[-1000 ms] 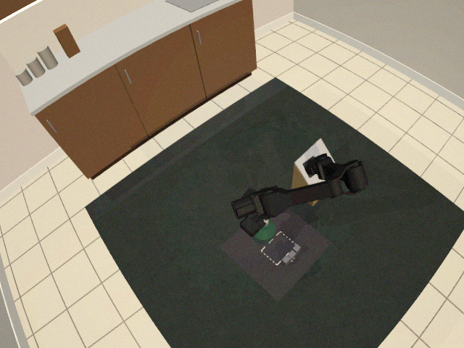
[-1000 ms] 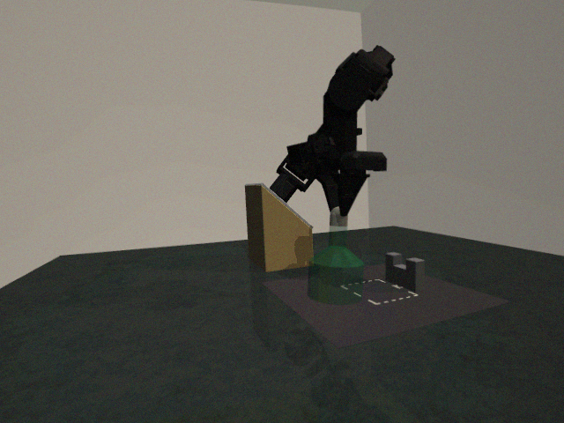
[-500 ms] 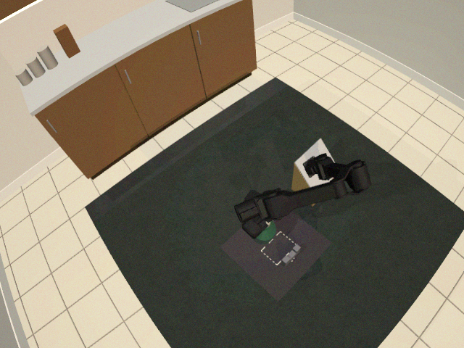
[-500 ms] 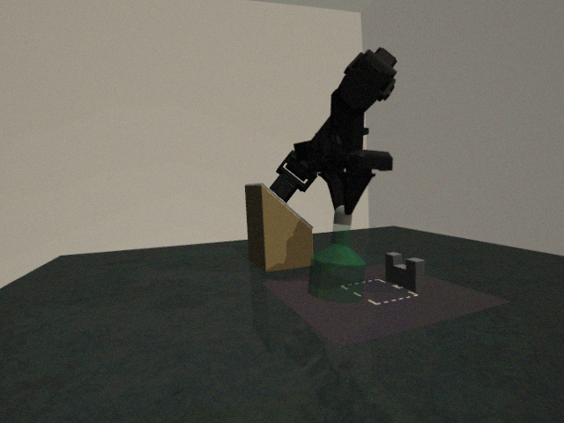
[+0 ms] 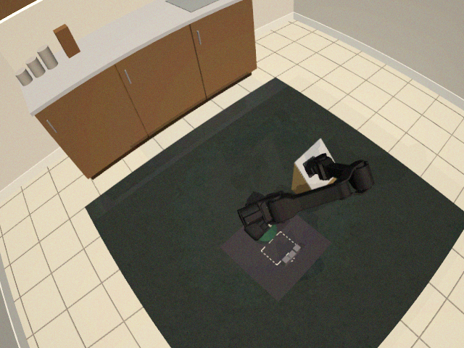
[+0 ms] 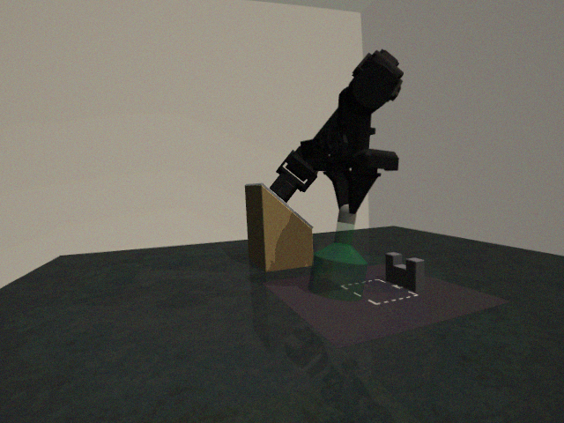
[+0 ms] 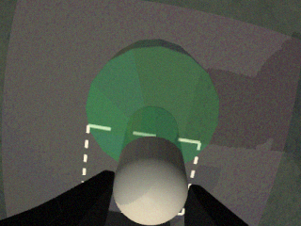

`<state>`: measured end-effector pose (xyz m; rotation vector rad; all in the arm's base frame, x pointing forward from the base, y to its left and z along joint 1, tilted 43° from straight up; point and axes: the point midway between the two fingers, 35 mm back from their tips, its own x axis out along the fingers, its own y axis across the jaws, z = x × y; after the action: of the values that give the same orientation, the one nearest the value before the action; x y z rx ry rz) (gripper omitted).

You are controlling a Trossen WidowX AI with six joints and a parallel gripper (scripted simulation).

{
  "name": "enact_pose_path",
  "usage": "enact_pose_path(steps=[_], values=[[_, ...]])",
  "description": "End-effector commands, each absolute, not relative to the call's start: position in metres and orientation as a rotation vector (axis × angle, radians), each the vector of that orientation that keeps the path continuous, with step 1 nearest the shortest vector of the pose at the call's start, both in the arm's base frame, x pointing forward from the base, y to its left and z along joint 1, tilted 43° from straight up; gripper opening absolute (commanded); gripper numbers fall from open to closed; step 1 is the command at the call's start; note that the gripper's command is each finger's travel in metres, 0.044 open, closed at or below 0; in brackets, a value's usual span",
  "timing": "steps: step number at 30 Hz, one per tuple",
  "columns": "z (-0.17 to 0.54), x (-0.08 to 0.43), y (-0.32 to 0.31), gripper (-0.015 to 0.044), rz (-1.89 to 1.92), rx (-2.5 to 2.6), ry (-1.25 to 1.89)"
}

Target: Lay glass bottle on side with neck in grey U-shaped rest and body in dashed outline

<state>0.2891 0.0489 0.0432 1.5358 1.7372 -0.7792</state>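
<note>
your tool (image 6: 350, 209) (image 7: 150, 187) grips the near-upright green bottle (image 5: 268, 233) (image 6: 339, 273) (image 7: 152, 89) by its neck, left of the grey rest (image 5: 291, 254) (image 6: 405, 271).

Top: I look steeply down from high up, far back, cabinets included. Exterior: I look nearly level across the dark surface (image 5: 180, 239) (image 6: 159, 337), nearer. Wrist: closest, facing down past the fingertips. Top and exterior share the wedge-shaped stand (image 5: 301, 181) (image 6: 286, 241).

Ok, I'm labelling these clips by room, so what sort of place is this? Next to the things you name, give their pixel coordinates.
Probably a kitchen, or a mock-up of one: a long pale counter (image 5: 123, 40) over wooden cupboards (image 5: 161, 71), three canisters (image 5: 47, 58) standing in a row on it, and a tiled floor (image 5: 67, 284).
</note>
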Motion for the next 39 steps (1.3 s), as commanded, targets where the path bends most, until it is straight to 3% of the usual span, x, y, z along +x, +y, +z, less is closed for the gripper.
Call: enact_pose_path(steps=[1,39], values=[[0.050,0.288,0.056,0.0123,-0.771,1.541,1.742],[0.066,0.286,0.075,0.0123,-0.845,1.502,1.694]])
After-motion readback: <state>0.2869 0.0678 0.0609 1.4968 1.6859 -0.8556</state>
